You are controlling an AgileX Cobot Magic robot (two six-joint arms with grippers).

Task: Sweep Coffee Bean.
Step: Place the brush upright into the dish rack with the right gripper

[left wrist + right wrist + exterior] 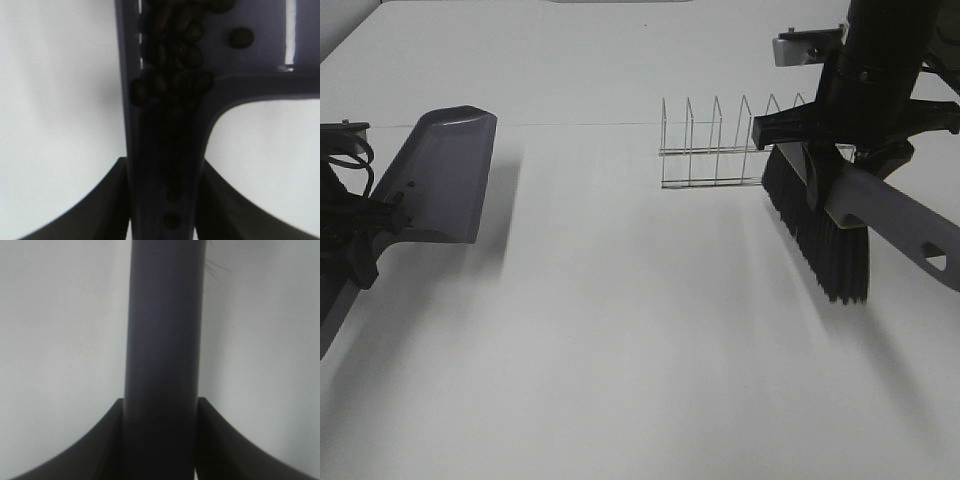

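Brown beans (172, 65), twenty-odd; one dustpan (440, 175); one brush (820, 230)

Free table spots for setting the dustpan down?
Free: the broad table stretch between dustpan and brush, near side of the rack; also the far strip behind the rack. Crowded: right side, rack and brush close together.

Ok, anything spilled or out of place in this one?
No spill shows on the white table. One oddity: the dark brown coffee beans mostly crowd the hollow handle of the grey plastic dustpan, reaching toward the left pincer that grips it, rather than lying in the scoop.
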